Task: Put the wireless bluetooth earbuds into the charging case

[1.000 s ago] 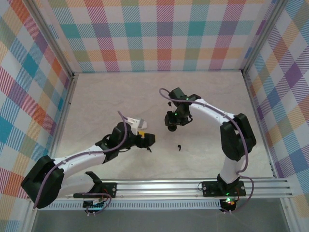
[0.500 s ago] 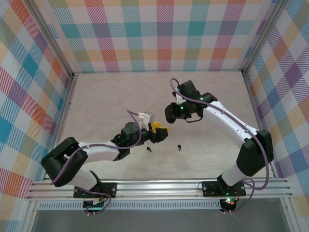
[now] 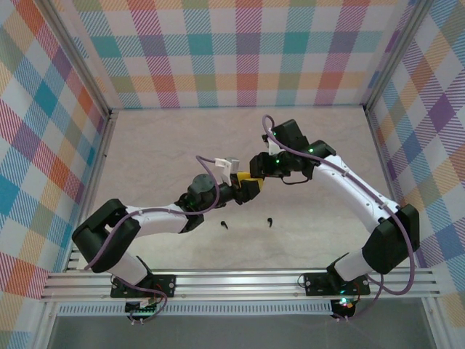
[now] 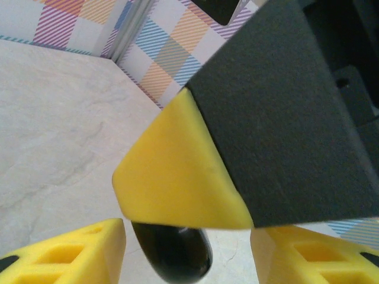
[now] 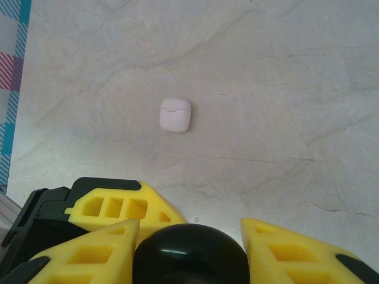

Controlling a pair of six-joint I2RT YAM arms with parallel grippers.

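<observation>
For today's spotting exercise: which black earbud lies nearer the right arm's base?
The right-hand black earbud; the left-hand black earbud lies farther left.

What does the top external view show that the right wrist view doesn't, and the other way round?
Top external gives: the left arm and right arm whole, and two black earbuds lying apart on the table. Right wrist gives: a closed white charging case lying flat, and a glossy black case gripped in the right end effector. Both: that end effector and the marbled table.
</observation>
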